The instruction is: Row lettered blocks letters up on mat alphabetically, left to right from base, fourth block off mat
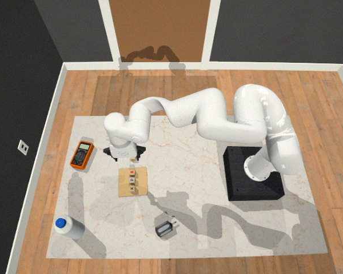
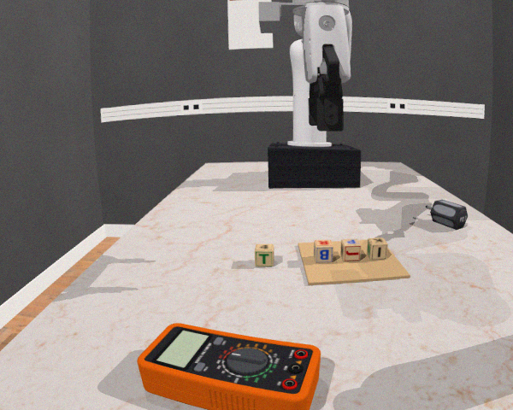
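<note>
A tan mat (image 1: 142,183) (image 2: 358,273) lies on the marble table. Three wooden blocks stand on it in a close row. Their tops show a red R (image 1: 132,172) (image 2: 323,250), a blue P (image 1: 131,178) (image 2: 350,249) and a dark K (image 1: 131,186) (image 2: 377,248). The fourth block (image 1: 132,159) (image 2: 264,255) stands off the mat, just beyond the R end, with a green T on its side. My gripper (image 1: 124,154) (image 2: 327,125) is open and empty. It hangs high above the table, over the fourth block and partly hiding it in the top view.
An orange multimeter (image 1: 82,154) (image 2: 230,364) lies at the table's far end from the base. A white bottle with a blue cap (image 1: 68,226) and a black adapter (image 1: 164,228) (image 2: 448,213) lie on the table. The black base pedestal (image 1: 236,177) (image 2: 314,165) stands behind.
</note>
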